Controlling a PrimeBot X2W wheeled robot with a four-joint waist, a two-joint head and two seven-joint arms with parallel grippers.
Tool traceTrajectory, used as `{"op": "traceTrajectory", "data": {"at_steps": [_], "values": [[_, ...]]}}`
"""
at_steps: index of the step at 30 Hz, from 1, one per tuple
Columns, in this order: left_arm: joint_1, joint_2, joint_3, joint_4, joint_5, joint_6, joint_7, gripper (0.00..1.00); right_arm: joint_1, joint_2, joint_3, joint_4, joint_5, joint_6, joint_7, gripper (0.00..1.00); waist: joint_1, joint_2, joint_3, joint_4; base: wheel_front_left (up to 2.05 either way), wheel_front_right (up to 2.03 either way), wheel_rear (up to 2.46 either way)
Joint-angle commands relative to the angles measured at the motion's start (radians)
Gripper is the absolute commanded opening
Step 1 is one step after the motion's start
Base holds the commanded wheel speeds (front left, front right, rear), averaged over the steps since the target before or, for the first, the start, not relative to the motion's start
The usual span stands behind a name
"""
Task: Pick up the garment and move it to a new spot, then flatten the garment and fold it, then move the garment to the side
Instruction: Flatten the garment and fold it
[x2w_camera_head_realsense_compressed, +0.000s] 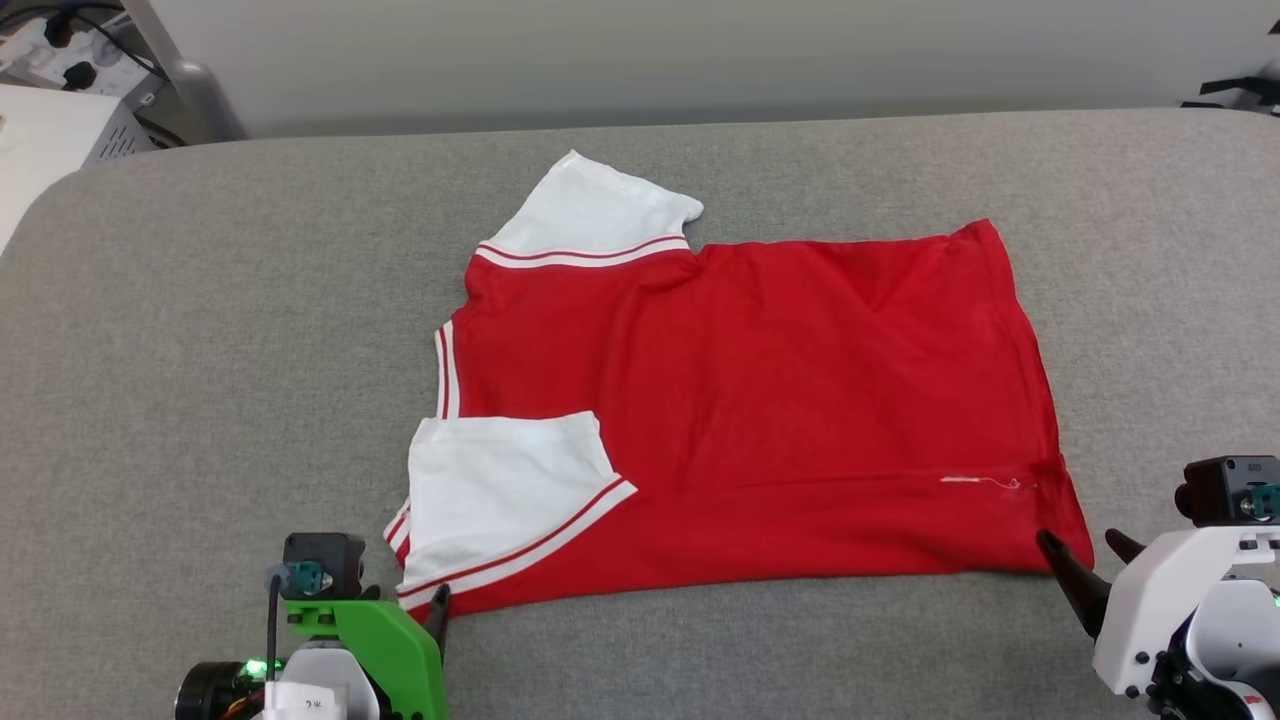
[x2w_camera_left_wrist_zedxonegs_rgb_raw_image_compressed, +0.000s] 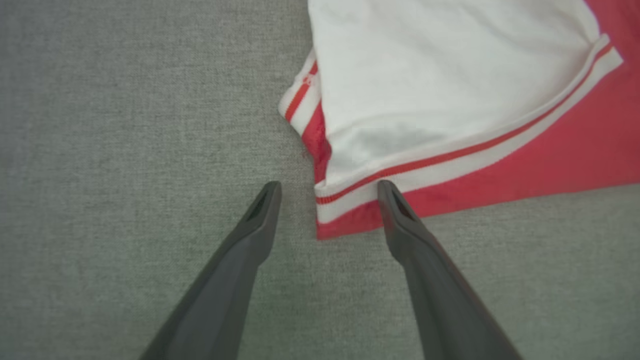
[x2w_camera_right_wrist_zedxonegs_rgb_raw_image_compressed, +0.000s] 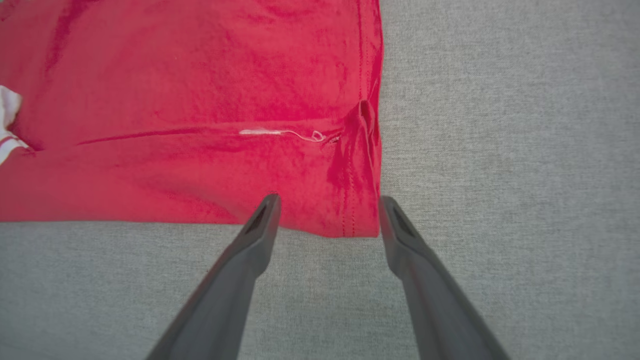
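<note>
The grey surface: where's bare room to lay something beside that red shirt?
Bare: the grey surface left of the garment and beyond its far edge. Crowded: the near edge, where the left tool and right tool sit at its corners.

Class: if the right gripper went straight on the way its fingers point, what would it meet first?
The right gripper, jaws open, would likely meet the near hem corner of the red T-shirt first; its height above the cloth is unclear.
</note>
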Motion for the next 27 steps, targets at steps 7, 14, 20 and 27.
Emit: {"op": "traceTrajectory", "data": {"at_steps": [7, 14, 20, 27], "values": [[-0.022, -0.004, -0.016, 0.056, -0.002, -0.002, 0.038, 1.00, -0.011, -0.004, 0.012, -0.002, -0.006, -0.001, -0.016, 1.00, 0.0000, -0.0001, 0.035, -0.019, 0.00, 0.00, 0.00], [-0.030, -0.025, -0.037, 0.077, -0.037, -0.057, 0.061, 0.00, -0.010, -0.020, 0.012, 0.005, -0.016, -0.001, -0.021, 1.00, 0.0000, -0.0001, 0.031, -0.011, 0.00, 0.00, 0.00], [-0.025, -0.047, -0.009, 0.047, -0.069, -0.067, 0.022, 0.00, -0.009, -0.027, -0.008, 0.031, -0.035, -0.001, -0.021, 1.00, 0.0000, -0.0001, 0.000, 0.015, 0.00, 0.00, 0.00], [-0.013, -0.022, -0.004, -0.064, -0.075, -0.086, 0.015, 0.00, -0.038, 0.013, -0.062, 0.106, -0.056, -0.001, -0.009, 1.00, 0.0000, -0.0001, -0.004, 0.054, 0.00, 0.00, 0.00]]}}
